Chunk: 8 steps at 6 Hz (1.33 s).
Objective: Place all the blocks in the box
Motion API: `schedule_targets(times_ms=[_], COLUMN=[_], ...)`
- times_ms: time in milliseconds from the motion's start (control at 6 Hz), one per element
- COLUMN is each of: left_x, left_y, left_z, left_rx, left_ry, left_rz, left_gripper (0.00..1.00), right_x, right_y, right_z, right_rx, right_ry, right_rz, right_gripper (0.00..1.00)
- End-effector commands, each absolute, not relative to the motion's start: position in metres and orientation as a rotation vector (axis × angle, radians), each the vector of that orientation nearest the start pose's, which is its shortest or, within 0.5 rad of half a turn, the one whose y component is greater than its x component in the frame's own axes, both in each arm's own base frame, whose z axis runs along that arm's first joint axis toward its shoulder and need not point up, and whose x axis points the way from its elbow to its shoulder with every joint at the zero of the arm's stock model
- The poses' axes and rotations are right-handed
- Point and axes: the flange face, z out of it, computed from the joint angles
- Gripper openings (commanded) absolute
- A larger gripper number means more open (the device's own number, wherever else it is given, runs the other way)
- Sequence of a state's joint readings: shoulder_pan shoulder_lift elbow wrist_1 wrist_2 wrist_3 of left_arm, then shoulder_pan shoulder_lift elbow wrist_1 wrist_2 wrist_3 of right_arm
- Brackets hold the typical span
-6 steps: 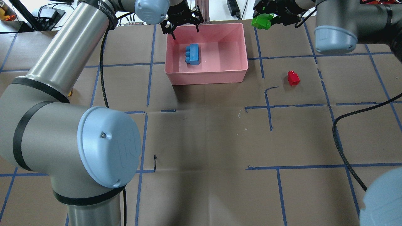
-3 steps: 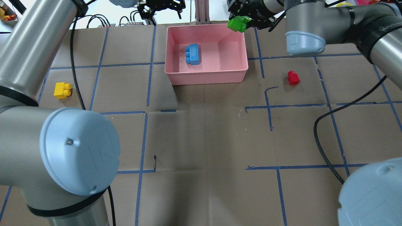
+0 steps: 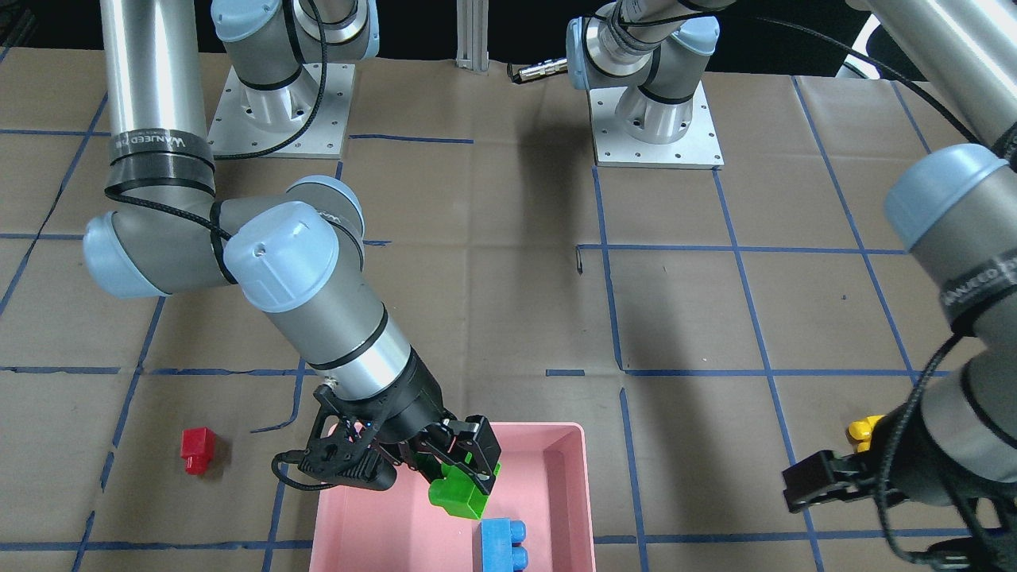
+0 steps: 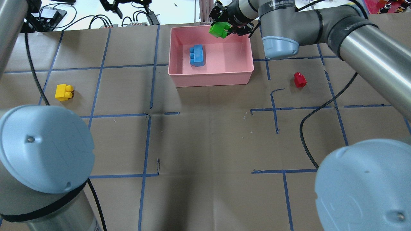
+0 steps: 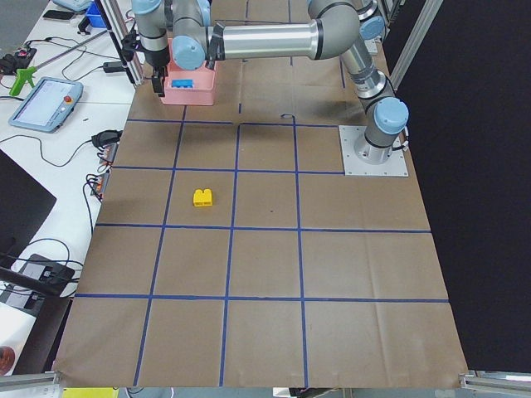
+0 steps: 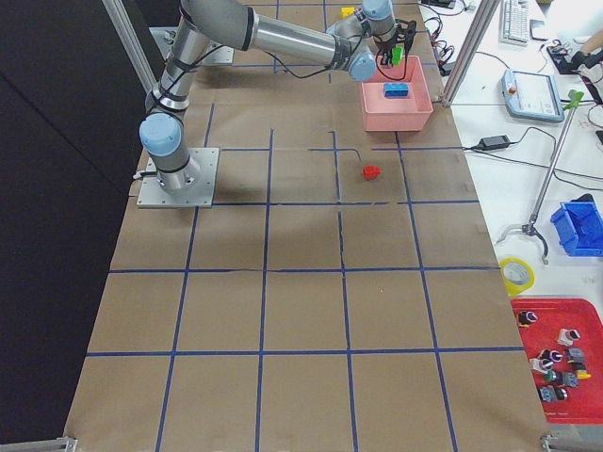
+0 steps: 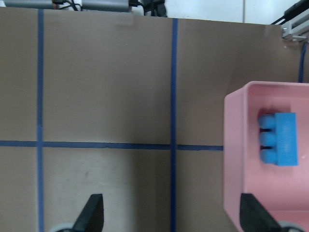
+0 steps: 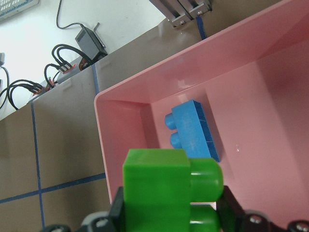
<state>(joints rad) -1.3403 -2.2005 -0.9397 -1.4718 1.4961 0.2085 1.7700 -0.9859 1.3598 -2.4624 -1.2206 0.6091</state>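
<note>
White capitals circle a black band [image 3: 151,144] on the right arm [image 3: 155,71]; they seem to read "WANUEED", though the letters are small; the same word sits on a second band [image 3: 979,287] on the left arm [image 3: 945,214]; overhead it shows twice on the right arm, on the wrist band [image 4: 278,4] and the elbow band [image 4: 349,23]; I can make out nothing else.

The box [image 4: 212,78] is open on top, so the way in is from above, and its walls block the sides. The blue block [image 4: 197,55] lies in the left half of the floor, and the right half is bare. The right gripper [image 4: 222,29] with the green block [image 4: 217,30] hangs over the far right part of the box and fills that spot. The yellow block [image 4: 64,92] and the red block [image 4: 300,79] each sit alone with bare table all round
</note>
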Motion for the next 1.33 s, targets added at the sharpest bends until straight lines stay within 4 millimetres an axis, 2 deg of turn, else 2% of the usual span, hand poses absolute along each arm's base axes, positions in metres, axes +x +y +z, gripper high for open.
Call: schedule_targets(times_ms=[0,167,333,500,667,833,1000,1167], left_x=[0.168,0.210,0.229,0.242,0.241,0.242,0.242,0.243], left_y=[-0.744,-0.723,-0.696,-0.660,-0.639,-0.636,-0.638,-0.641], left_z=[0.388,0.371,0.353,0.338,0.321,0.293,0.274,0.255], left_rx=[-0.007,0.029,0.010,-0.023,-0.032,-0.031,-0.054,-0.057], left_ry=[3.187,3.199,3.225,3.237,3.169,3.091,3.100,3.114], left_rz=[-0.115,-0.060,0.008,0.034,-0.017,-0.097,-0.102,-0.073], left_gripper=[1.00,1.00,0.99,0.99,0.99,0.99,0.99,0.99], right_x=[0.308,0.306,0.306,0.292,0.244,0.186,0.132,0.074], right_y=[-0.690,-0.687,-0.683,-0.678,-0.671,-0.651,-0.632,-0.622], right_z=[0.342,0.339,0.337,0.355,0.399,0.402,0.414,0.407], right_rx=[0.414,0.403,0.418,0.431,0.318,0.104,0.082,0.042], right_ry=[2.606,2.640,2.664,2.672,2.745,2.864,2.929,3.100], right_rz=[-0.508,-0.460,-0.380,-0.417,-0.449,-0.264,-0.186,-0.189], right_gripper=[0.99,1.00,1.00,1.00,1.00,1.00,1.00,1.00])
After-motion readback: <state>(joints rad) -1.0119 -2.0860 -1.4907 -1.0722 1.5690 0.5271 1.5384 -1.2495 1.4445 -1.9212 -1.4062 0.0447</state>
